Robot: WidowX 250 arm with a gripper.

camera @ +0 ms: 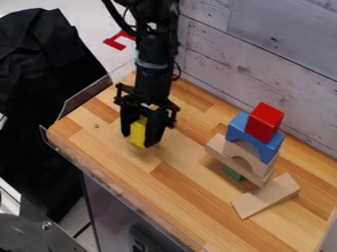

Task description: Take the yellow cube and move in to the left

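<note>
Toward the left part of the wooden table, my black gripper (143, 135) points downward, shut on the yellow cube (137, 133). The cube sits between the two fingers, its lower end close to the tabletop; whether it touches the wood I cannot tell. Part of the cube is hidden behind the fingers.
A stack stands to the right: a red block (264, 122) on a blue arch (256, 138), wooden pieces (238, 161) beneath, and a green block (232, 173) at the bottom. A wooden wedge (266, 196) lies beside it. Clear low walls edge the table (118, 162); a plank wall rises behind.
</note>
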